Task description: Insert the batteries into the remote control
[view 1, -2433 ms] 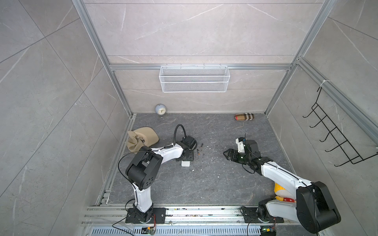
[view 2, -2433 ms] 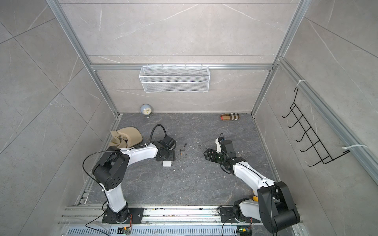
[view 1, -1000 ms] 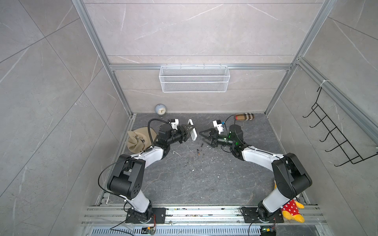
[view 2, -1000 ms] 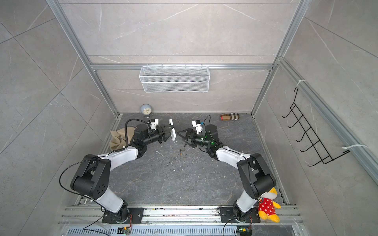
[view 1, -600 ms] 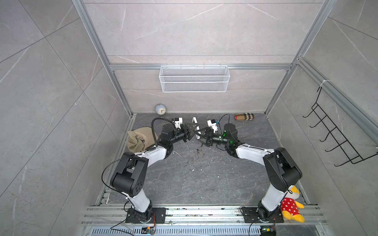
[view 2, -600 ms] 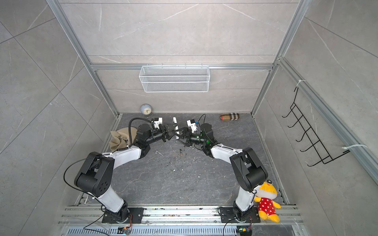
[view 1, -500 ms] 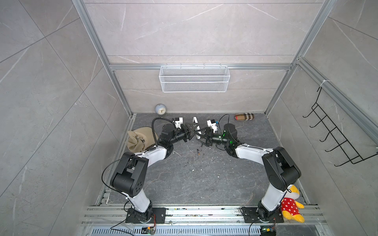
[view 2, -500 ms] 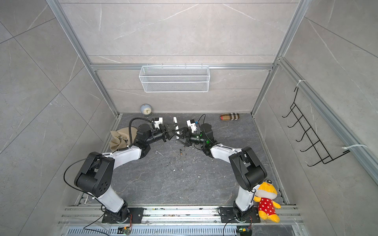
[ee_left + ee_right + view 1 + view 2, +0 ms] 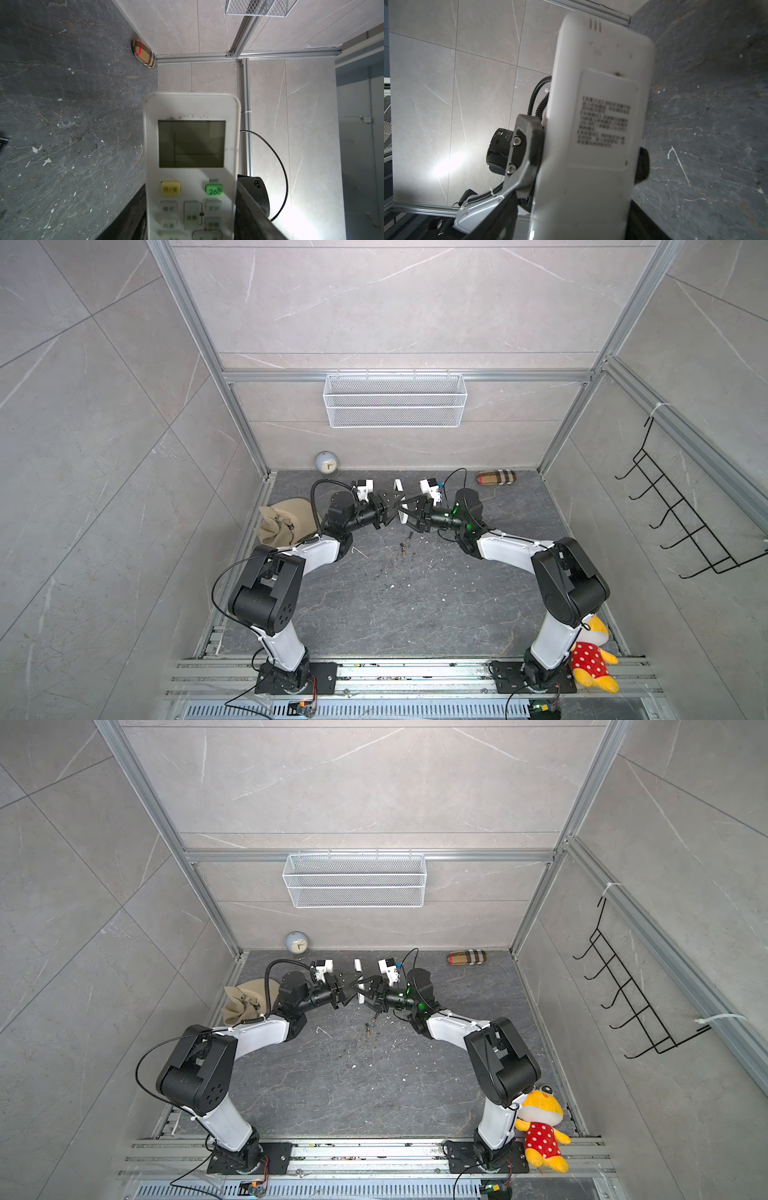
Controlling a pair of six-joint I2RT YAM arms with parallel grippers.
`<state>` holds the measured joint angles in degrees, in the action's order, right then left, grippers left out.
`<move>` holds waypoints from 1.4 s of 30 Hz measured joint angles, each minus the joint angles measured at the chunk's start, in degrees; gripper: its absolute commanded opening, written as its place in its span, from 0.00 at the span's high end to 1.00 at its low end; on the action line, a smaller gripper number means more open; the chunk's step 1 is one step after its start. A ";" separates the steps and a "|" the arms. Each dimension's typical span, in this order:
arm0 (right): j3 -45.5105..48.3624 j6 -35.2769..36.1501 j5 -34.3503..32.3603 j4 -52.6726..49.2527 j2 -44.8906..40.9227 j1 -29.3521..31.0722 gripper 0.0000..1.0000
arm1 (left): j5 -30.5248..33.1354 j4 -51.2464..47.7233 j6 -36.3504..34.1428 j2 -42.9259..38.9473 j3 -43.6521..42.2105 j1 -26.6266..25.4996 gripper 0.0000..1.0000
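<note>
Up off the floor [image 9: 415, 605], in the middle: the remote control [image 9: 397, 485] was held level on a long edge; its bottom end was cut off in both wrist views
left gripper [image 9: 392, 511]: clamped on the remote control, one finger on each long side; the right wrist view showed this best
right gripper [image 9: 406, 515]: its fingers sat on both sides of the remote control; I could not tell if they pressed on it or only stood close
hard to see: the writing on the back sticker [image 9: 604, 120] was too blurry to read; the lower back was a smooth white blur, so I could not tell if the cover was on
batteries [image 9: 402, 548]: down on the floor under the two grippers, near each other but not touching; so tiny that only dark sticks with brownish tips showed
shapes and feel: the remote control was hard white plastic, long with round corners; its screen [image 9: 191, 143] was a dull green square; the floor was dark, rough stone with white specks
count: one remote control; two batteries; two grippers; one yellow button [image 9: 170, 188]; one green button [image 9: 214, 189]; one round clock [image 9: 326, 462]; one wire basket [image 9: 395, 400]
</note>
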<state>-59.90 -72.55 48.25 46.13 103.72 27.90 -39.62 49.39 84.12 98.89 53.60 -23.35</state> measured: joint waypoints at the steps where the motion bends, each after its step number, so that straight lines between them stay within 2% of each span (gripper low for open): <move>1: 0.00 -0.24 -0.07 0.02 0.13 0.00 0.29 | 0.00 0.59 0.35 0.46 0.00 0.04 0.42; 6: 0.00 -1.09 -0.28 0.39 0.26 -0.07 0.33 | 0.00 2.10 1.18 0.87 0.00 0.04 0.41; 13: 0.00 -1.77 -0.44 0.39 0.50 -0.07 0.44 | 0.00 2.36 0.90 0.83 0.00 0.09 0.36; 15: 0.00 -1.79 -0.42 0.35 0.55 -0.07 0.44 | 0.00 2.49 0.74 0.79 0.00 0.09 0.32; 17: 0.00 -1.53 -0.42 0.28 0.55 -0.04 0.44 | 0.00 2.29 0.57 0.79 0.00 0.09 0.20; 21: -0.35 1.22 -0.48 -2.60 0.39 -0.02 0.44 | 0.39 1.33 -0.02 0.79 -0.15 0.15 0.07; 27: -3.39 14.53 -4.63 -23.58 -3.78 0.17 0.44 | 1.92 -4.26 -1.86 -2.29 -2.47 1.86 0.06; 31: -10.84 28.06 -13.07 -42.88 -6.45 1.60 0.43 | 3.34 -11.13 -4.63 -5.92 -2.60 4.46 0.11; 34: -17.14 36.94 -20.22 -54.12 -6.75 3.89 0.43 | 4.68 -20.26 -8.83 -8.81 -1.22 5.92 0.14; 37: -20.28 43.30 -25.75 -61.31 -6.86 5.81 0.43 | 6.21 -28.83 -13.46 -10.80 1.97 6.25 0.17; 42: -22.14 49.51 -31.58 -70.14 -6.88 6.47 0.44 | 6.03 -31.28 -15.67 -13.64 2.86 6.38 0.17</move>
<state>-82.04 -23.05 16.67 -24.01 96.84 34.37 -33.58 18.11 68.45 85.25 56.47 -16.97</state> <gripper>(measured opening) 0.567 0.830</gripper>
